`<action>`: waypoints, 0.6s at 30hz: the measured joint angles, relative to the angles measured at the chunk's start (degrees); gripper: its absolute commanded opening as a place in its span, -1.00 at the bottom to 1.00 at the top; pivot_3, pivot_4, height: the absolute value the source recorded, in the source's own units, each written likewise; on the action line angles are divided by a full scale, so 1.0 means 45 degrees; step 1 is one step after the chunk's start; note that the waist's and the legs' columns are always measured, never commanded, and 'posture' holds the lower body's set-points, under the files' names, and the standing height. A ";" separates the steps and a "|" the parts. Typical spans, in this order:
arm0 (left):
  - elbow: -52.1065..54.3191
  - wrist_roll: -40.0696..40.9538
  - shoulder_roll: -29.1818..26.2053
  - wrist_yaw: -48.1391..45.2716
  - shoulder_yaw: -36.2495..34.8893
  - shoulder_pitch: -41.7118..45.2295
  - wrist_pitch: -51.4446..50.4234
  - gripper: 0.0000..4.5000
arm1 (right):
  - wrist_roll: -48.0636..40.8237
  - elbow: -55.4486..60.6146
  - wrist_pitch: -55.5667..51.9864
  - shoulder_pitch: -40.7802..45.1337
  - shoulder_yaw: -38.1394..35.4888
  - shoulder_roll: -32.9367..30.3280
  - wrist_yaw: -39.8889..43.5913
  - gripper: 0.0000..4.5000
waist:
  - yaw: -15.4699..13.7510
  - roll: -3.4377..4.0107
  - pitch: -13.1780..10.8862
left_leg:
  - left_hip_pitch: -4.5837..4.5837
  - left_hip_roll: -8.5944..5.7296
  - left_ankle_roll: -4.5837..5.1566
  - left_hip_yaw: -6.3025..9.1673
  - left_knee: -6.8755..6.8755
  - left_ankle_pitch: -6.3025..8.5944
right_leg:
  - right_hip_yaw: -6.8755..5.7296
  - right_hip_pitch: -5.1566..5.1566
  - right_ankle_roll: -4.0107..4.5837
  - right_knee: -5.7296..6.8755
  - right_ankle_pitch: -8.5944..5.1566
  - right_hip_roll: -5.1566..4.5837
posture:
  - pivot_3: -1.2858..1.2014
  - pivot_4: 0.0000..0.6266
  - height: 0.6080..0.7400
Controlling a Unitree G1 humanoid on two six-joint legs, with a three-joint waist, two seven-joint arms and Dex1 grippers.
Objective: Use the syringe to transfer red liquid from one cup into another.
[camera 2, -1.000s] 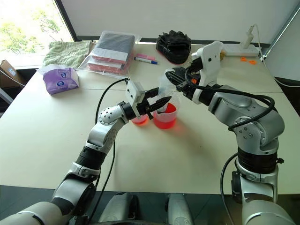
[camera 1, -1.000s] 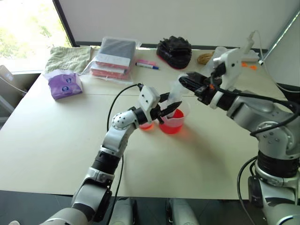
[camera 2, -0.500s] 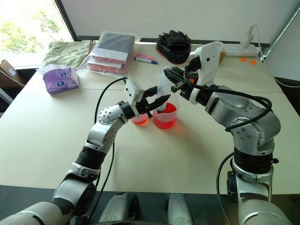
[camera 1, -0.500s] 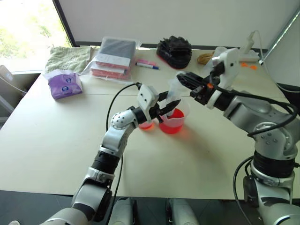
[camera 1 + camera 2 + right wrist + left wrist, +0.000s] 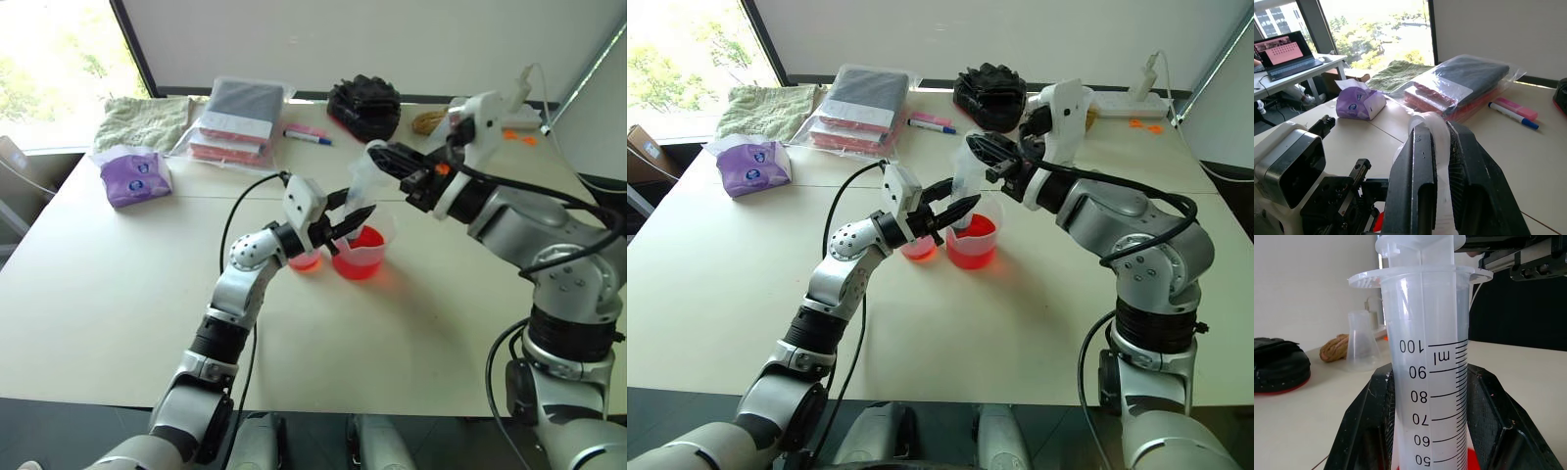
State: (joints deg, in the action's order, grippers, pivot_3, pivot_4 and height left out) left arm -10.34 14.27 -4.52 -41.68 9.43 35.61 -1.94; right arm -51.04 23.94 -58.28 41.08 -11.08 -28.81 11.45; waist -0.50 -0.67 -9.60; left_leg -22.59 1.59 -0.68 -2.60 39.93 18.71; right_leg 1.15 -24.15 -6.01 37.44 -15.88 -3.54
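Observation:
The syringe (image 5: pixel 1425 357) stands upright, clear barrel with printed graduations, its lower end dipping into the wider spouted cup (image 5: pixel 360 258) that holds red liquid (image 5: pixel 359 245). My left gripper (image 5: pixel 359 212) is shut on the barrel, one finger (image 5: pixel 1366 431) on each side. The white plunger (image 5: pixel 1441 139) sticks up a little above the barrel's flange, and my right gripper (image 5: pixel 378 155) is shut on its top from the right. The smaller cup (image 5: pixel 306 260), tinted red, sits just left of the wider one, under my left wrist.
At the table's back lie a green towel (image 5: pixel 145 119), a purple tissue pack (image 5: pixel 134 176), bagged folded items (image 5: pixel 235 119), a blue-capped marker (image 5: pixel 308 137), a black bundle (image 5: pixel 365 106), a coil of rope (image 5: pixel 1334 346) and a cloudy tapered cup (image 5: pixel 1360 340). A power strip (image 5: pixel 1132 101) lies far right.
My right gripper's fingers have closed on the plunger top and its wrist has rolled slightly. The left gripper and the syringe barrel have shifted slightly to the left.

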 measured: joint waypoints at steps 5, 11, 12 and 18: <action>0.0030 0.0133 0.0000 -0.0013 -0.0004 -0.0069 -0.0121 -0.33 | -0.0125 -0.0152 0.0000 0.0090 -0.0050 0.0000 -0.0002 -0.98 | 0.0009 0.0000 0.0000 | 0.0000 0.0005 0.0000 0.0000 -0.0001 0.0000 | 0.0000 0.0000 0.0000 -0.0001 0.0000 0.0000 | 0.03 -0.52 1.00; 0.0072 0.0296 -0.0004 -0.0067 -0.0006 -0.0130 -0.0268 -0.33 | -0.0260 -0.0299 0.0000 0.0266 -0.0105 -0.0005 -0.0019 -0.98 | 0.0021 0.0000 0.0000 | 0.0000 0.0009 0.0001 0.0000 -0.0002 0.0000 | 0.0000 0.0000 0.0000 -0.0001 0.0000 0.0000 | 0.03 -0.52 1.00; 0.0072 0.0303 -0.0006 -0.0067 -0.0007 -0.0132 -0.0286 -0.33 | -0.0268 -0.0328 0.0000 0.0301 -0.0117 -0.0009 -0.0019 -0.98 | 0.0020 0.0000 0.0000 | 0.0000 0.0009 0.0001 0.0001 -0.0003 0.0000 | -0.0001 0.0000 0.0000 -0.0001 0.0000 0.0000 | 0.03 -0.52 1.00; 0.0071 0.0303 -0.0008 -0.0073 -0.0007 -0.0141 -0.0329 -0.33 | -0.0300 -0.0382 0.0001 0.0419 -0.0177 -0.0021 -0.0025 -0.98 | 0.0021 0.0000 0.0000 | 0.0000 0.0010 0.0001 0.0001 -0.0004 0.0000 | 0.0000 0.0000 0.0000 -0.0002 0.0000 0.0000 | 0.03 -0.52 1.00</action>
State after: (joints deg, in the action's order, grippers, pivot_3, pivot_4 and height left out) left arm -10.03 15.64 -4.55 -42.01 9.40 34.97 -3.41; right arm -52.39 22.22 -58.28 42.96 -11.87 -28.91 11.33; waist -0.41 -0.67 -9.60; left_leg -22.59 1.63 -0.68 -2.60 39.91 18.71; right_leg 1.15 -24.15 -6.01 37.43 -15.88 -3.53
